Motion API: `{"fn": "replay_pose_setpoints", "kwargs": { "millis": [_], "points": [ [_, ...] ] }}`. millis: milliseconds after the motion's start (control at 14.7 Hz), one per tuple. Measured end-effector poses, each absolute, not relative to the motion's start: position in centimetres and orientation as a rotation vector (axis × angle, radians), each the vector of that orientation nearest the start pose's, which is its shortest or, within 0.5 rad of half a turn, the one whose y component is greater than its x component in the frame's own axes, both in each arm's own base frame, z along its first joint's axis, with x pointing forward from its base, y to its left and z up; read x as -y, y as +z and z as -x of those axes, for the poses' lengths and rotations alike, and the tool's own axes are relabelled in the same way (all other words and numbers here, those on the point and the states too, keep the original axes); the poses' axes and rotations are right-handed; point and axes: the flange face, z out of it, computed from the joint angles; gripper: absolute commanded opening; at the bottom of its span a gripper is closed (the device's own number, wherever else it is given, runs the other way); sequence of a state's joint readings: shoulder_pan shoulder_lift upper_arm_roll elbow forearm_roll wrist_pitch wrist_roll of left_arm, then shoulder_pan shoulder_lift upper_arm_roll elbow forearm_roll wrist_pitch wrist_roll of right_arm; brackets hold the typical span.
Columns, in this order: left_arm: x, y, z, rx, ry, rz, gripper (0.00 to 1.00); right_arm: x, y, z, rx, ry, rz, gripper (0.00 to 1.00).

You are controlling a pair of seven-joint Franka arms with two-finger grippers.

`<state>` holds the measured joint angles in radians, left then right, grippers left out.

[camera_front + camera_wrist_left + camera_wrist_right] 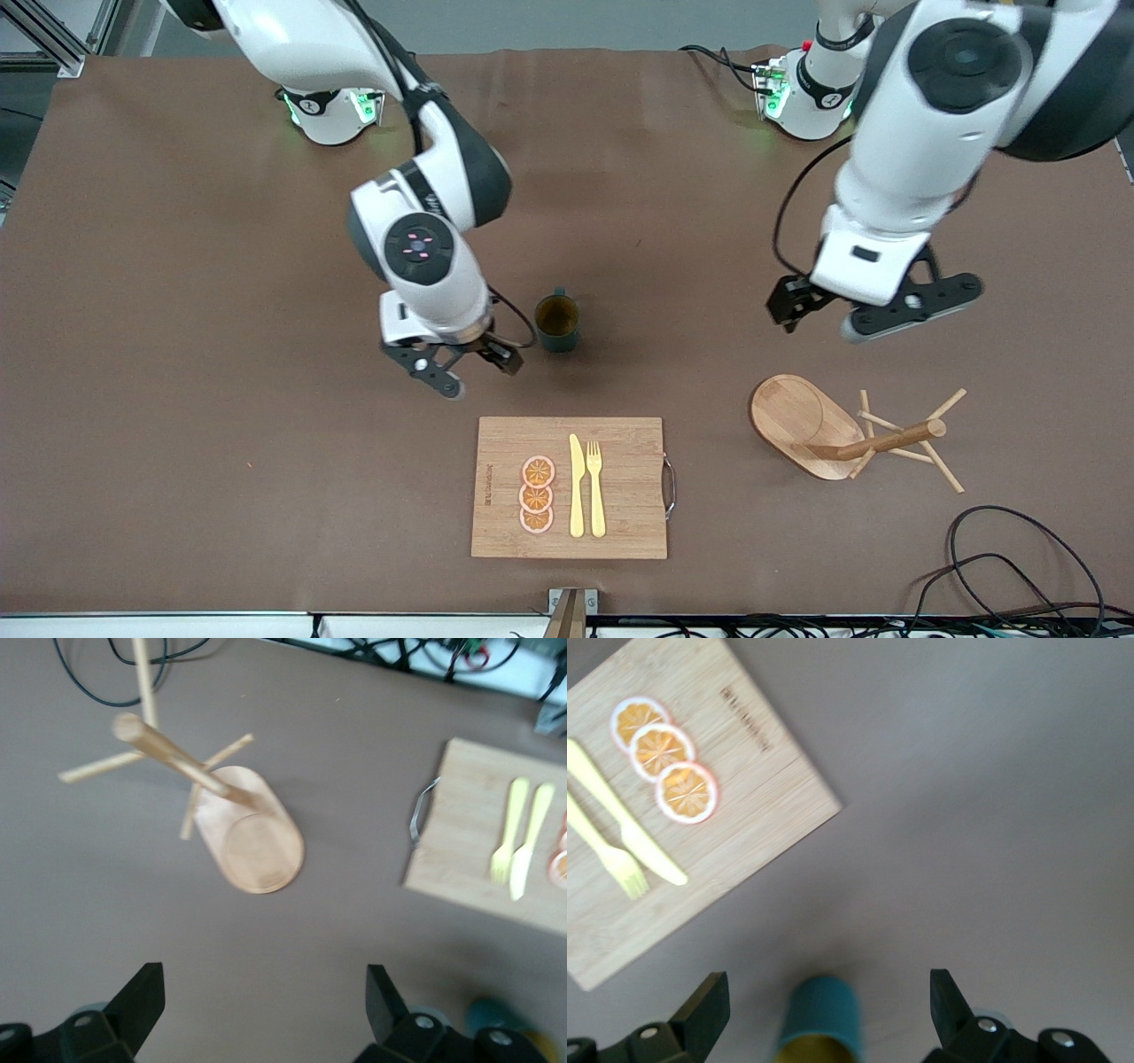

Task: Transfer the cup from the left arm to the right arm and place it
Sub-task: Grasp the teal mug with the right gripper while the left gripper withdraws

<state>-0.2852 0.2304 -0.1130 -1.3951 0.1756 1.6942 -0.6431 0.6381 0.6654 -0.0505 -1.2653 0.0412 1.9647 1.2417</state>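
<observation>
The dark teal cup stands upright on the brown table, its mustard inside showing, near the table's middle. My right gripper is open and empty, well above the table beside the cup toward the right arm's end. In the right wrist view the cup shows between the open fingers of the gripper, untouched. My left gripper is open and empty, up over bare table toward the left arm's end. In the left wrist view the gripper stands wide open, and a teal blur of the cup shows at the edge.
A wooden cutting board with orange slices, a yellow knife and a fork lies nearer the camera than the cup. A wooden mug tree stands toward the left arm's end. Black cables lie at the table's corner.
</observation>
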Motion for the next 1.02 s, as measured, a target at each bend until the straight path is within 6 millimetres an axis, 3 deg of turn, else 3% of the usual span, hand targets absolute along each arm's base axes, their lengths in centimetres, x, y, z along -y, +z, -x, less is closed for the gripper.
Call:
{"fn": "replay_pose_setpoints", "kwargs": {
  "millis": [205, 477, 818, 1023],
  "points": [
    [17.3, 60.3, -59.2, 0.201, -0.131, 3.005, 1.00, -46.5, 33.2, -59.1, -1.085, -0.057, 2.878, 1.00],
    [11.0, 62.1, -58.6, 0.031, -0.029, 3.049, 1.00, -49.7, 30.6, -56.9, -1.105, -0.008, 2.867, 1.00],
    [7.6, 62.7, -55.9, 0.017, 0.065, 3.074, 1.00, -53.3, 28.4, -54.3, -1.078, -0.003, 2.833, 0.98],
    [7.0, 62.4, -55.1, 0.021, 0.086, 3.084, 1.00, -53.1, 26.5, -54.6, -1.068, -0.013, 2.849, 0.82]
  ]
}}
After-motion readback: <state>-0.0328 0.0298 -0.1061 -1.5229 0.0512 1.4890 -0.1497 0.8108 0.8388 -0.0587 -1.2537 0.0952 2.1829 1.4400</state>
